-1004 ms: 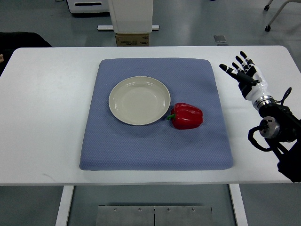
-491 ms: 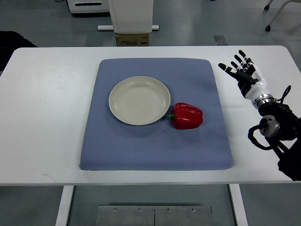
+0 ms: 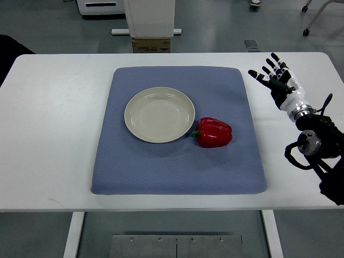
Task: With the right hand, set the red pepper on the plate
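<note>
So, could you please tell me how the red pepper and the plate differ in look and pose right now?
The red pepper is glossy, bright red and lumpy, lying on its side with its green stem toward the plate; the plate is matte cream, round and shallow, sitting flat and empty. The plate covers clearly more area than the pepper. Both rest on the blue mat, side by side, and the right robot hand touches neither.

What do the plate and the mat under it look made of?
Plate: probably glazed ceramic or melamine; cream, smooth, with a soft sheen on the rim. Mat: looks like woven or foam-backed fabric; blue, matte, finely dotted texture, rounded padded edges.
</note>
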Robot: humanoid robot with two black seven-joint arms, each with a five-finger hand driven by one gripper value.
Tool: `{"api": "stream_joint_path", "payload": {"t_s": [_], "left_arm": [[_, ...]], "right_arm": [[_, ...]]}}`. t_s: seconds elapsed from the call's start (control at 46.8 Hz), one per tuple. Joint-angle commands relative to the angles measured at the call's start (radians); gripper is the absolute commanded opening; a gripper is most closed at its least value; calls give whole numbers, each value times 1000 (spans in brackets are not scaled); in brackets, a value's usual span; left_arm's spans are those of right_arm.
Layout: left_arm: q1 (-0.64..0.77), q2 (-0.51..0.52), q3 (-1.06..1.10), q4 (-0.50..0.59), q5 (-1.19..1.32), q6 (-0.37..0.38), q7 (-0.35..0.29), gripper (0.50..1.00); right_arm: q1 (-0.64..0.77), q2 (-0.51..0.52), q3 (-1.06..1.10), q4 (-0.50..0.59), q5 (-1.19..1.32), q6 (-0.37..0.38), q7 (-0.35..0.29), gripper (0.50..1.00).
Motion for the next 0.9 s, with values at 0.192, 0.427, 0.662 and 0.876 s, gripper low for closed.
{"api": "stream_joint_path", "payload": {"t_s": [0.192,0.427,0.662,0.876], "left_arm": [[0,0,0,0,0,0,0,1000],[0,0,0,0,0,0,1,1000],[0,0,0,0,0,0,1,1000],[0,0,0,0,0,0,0,1000]], "right_arm": [[21,-53,-83,43,-42,27,18,1000],[61,-157,-238,110,-129,60,61,995],[111,-263,-399,242,-175,61,64,985],[189,-317,-534,308,-229,69,62,964]]}}
